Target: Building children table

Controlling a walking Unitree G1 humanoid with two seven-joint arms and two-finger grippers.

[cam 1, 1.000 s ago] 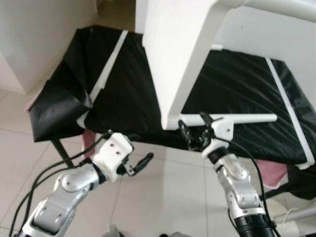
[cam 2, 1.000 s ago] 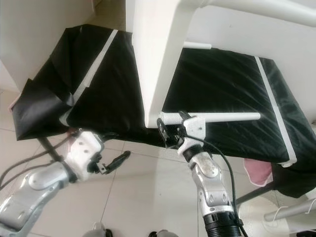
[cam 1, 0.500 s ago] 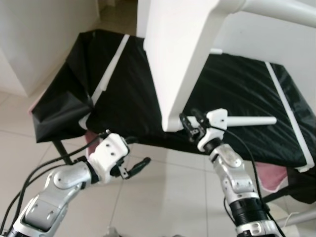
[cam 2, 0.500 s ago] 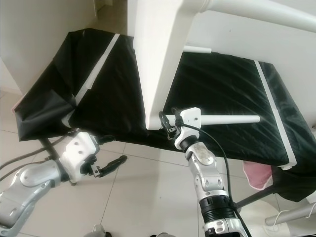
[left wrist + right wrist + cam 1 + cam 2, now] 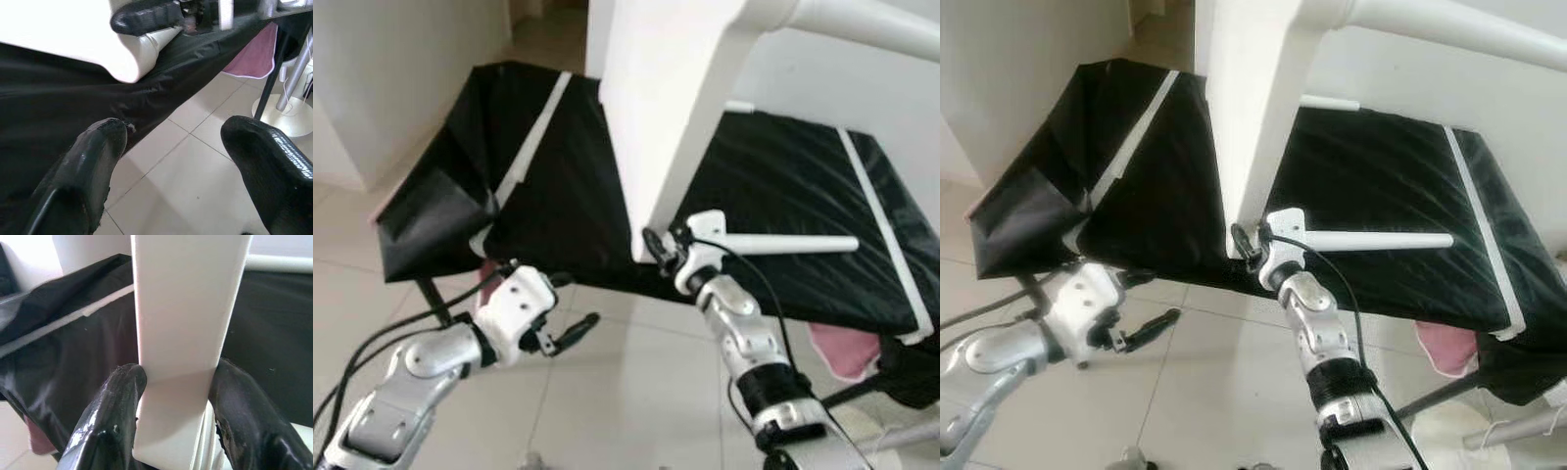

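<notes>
From our head views, our right gripper (image 5: pixel 658 252) grips the white tabletop at the black-covered surface's (image 5: pixel 793 196) near edge. Right wrist: fingers (image 5: pixel 115 416) apparently clamp it. Left wrist: left gripper (image 5: pixel 171 161) spread, empty. Assembly looks unfinished.

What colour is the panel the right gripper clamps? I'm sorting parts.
White panel, clearest in the right wrist view, between the right gripper fingers.

The right gripper (image 5: pixel 171 396) has shifted left to clamp the white tabletop.
</notes>
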